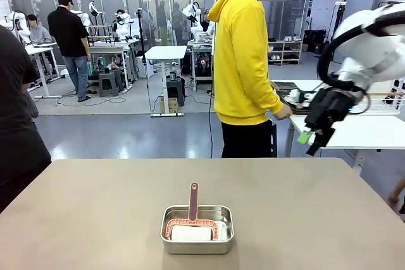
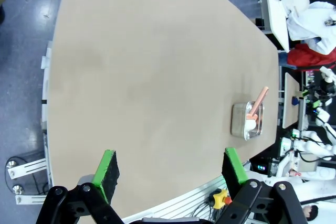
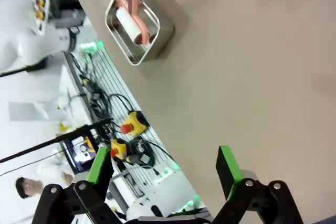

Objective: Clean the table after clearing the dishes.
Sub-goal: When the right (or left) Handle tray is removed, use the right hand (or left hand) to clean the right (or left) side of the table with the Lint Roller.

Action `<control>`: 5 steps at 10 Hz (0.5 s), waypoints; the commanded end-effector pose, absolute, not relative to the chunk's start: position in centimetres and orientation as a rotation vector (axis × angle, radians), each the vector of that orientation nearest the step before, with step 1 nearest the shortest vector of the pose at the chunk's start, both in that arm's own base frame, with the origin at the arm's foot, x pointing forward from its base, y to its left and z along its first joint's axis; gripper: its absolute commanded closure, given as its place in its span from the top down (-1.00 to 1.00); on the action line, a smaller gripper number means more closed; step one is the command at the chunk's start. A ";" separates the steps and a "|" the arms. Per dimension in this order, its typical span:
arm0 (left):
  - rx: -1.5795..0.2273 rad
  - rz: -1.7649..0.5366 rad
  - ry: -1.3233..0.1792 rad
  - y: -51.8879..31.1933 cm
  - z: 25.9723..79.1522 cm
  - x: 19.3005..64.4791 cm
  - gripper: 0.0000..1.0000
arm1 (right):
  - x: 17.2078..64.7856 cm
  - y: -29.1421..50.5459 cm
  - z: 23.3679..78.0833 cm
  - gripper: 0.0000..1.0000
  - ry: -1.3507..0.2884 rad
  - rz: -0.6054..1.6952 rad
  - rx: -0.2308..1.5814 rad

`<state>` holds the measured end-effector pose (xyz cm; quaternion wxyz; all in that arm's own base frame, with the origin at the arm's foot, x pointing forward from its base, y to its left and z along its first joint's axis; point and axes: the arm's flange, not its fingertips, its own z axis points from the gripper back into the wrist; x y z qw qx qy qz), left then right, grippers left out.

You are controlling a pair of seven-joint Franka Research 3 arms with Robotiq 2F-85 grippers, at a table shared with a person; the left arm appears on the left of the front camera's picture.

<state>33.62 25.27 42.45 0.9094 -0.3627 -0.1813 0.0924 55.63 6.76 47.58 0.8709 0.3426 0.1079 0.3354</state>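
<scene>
The taupe-brown table (image 1: 95, 207) lies bare apart from a small steel pan (image 1: 196, 246) near its front edge. My right gripper (image 1: 314, 138) hangs open in the air past the table's far right corner; its own view looks down on the table (image 3: 252, 77) between spread green pads (image 3: 228, 163). High over the table (image 2: 157, 77), my left gripper (image 2: 170, 167) is open and holds nothing. At the white side table (image 1: 367, 132) stands a person in a yellow hoodie (image 1: 243, 61), a hand on a dark tray with white dishes (image 1: 294, 96).
The steel pan (image 2: 239, 124) (image 3: 160, 32) holds a white roller with a pink handle (image 1: 193, 202) sticking up. A person in black (image 1: 12, 124) stands at the table's left edge. Cables and yellow stop buttons (image 3: 131, 124) lie below the table's near edge.
</scene>
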 end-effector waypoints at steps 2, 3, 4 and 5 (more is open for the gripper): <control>-0.757 0.188 -0.379 25.3 42.7 33.4 1.00 | 59.7 12.1 46.4 1.00 0.287 0.858 0.597; -0.757 0.188 -0.379 25.3 42.7 33.4 1.00 | 60.3 13.6 46.0 1.00 0.299 0.881 0.601; -0.757 0.188 -0.379 25.3 42.7 33.4 1.00 | 60.5 14.6 45.9 1.00 0.288 0.886 0.603; -0.757 0.188 -0.379 25.3 42.7 33.4 1.00 | 60.3 14.8 45.7 1.00 0.281 0.881 0.600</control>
